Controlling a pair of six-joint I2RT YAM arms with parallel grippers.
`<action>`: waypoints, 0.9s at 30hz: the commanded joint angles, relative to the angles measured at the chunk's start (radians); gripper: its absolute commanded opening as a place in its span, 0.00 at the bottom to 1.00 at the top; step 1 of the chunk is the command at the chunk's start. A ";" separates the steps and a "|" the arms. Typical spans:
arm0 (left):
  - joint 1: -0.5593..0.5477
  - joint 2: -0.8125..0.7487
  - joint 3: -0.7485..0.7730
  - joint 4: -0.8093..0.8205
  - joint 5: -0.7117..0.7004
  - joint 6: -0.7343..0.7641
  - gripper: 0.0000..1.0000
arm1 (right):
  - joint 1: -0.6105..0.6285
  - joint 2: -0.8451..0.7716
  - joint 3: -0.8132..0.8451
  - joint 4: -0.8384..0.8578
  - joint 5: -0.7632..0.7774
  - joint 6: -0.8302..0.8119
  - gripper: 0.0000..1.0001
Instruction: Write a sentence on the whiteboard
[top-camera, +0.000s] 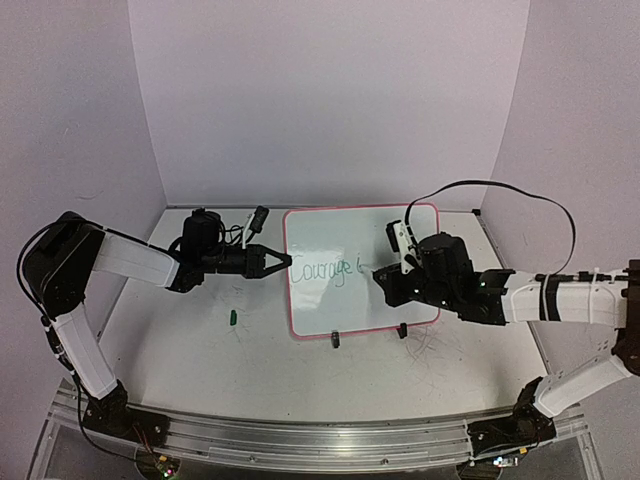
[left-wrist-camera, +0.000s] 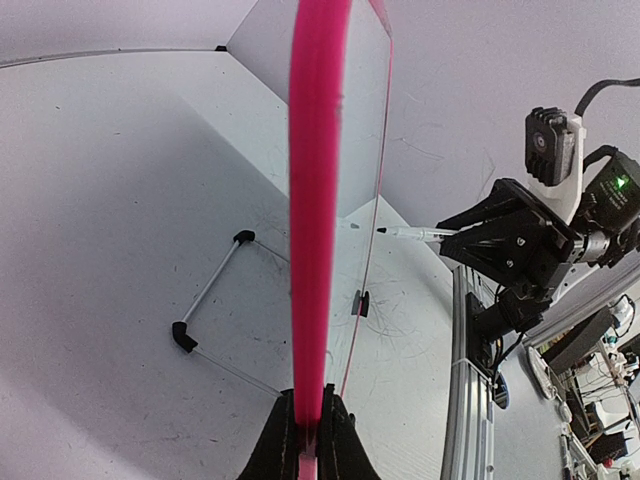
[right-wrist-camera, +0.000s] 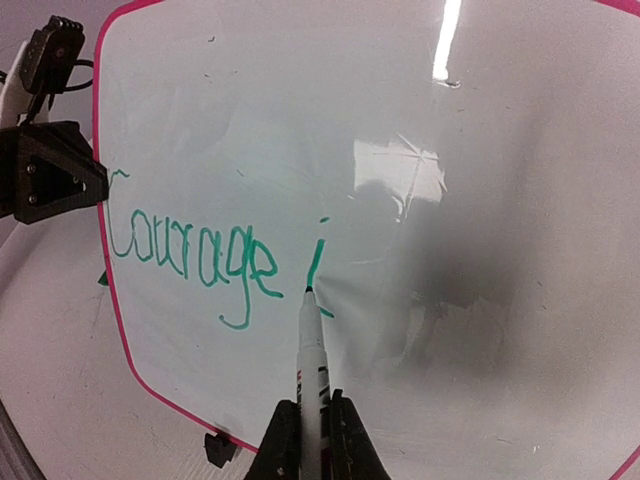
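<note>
Near the far edge of the table, the whiteboard stands tilted back, long axis along that edge, face toward the near edge, its left frame pinched tight by the left gripper. The right gripper, clamped on the marker, should press lightly and keep the sentence level after "Courage".

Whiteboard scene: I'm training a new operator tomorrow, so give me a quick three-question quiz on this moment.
1. True or false: the left hand clamps the pink frame of the whiteboard.
2. The marker in the right hand writes in: A red, B green, C black.
3. Fill in: the sentence has one finished word so far: ____.
Key: 1 true; 2 B; 3 Courage.
</note>
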 joint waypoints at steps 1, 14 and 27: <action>-0.009 0.007 0.017 -0.005 -0.040 0.015 0.00 | -0.003 0.042 0.066 0.043 0.022 -0.012 0.00; -0.009 0.017 0.026 -0.004 -0.034 0.014 0.00 | -0.002 0.063 0.086 0.048 0.006 -0.021 0.00; -0.009 0.008 0.017 -0.005 -0.035 0.017 0.00 | -0.002 0.059 0.081 -0.016 0.103 0.018 0.00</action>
